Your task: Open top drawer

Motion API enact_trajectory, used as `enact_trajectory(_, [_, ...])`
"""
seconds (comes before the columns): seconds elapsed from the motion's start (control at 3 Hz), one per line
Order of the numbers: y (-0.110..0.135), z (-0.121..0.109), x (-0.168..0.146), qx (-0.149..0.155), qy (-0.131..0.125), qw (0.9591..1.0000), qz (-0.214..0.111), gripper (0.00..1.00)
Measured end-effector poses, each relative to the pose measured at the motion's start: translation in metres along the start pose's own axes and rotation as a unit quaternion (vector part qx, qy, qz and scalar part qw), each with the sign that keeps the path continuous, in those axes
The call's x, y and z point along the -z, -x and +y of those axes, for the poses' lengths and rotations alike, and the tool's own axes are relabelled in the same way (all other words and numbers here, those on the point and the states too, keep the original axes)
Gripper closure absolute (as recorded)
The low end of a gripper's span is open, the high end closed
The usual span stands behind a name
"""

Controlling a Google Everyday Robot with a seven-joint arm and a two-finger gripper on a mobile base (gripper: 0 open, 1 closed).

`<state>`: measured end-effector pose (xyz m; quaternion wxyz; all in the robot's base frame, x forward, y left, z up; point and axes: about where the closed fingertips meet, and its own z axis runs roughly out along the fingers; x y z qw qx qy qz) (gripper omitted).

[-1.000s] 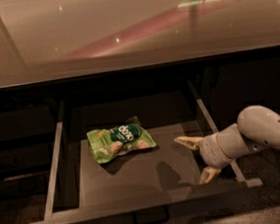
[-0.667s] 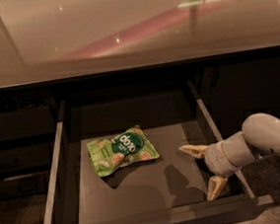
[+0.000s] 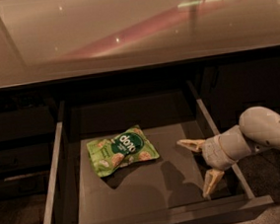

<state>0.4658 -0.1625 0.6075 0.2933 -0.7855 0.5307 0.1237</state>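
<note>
Judging the top drawer (image 3: 54, 184) pulled well out, its snack bag (image 3: 121, 149) exposed, we hold our gripper (image 3: 202, 163) released at lower right, with little seemingly left.

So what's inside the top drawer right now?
The drawer holds one green snack bag, lying flat left of centre. The open claw hangs over its right side. The back, under the counter, is too dark to see.
</note>
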Motion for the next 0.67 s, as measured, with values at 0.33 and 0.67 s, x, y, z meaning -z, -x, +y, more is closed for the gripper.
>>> enact_trajectory(0.33, [0.0232,-0.0407,0.023,0.01,-0.026,0.9996,0.001,0.0])
enact_trajectory(0.67, [0.0233,-0.0423,0.0245,0.011,-0.028,0.9996,0.002,0.0])
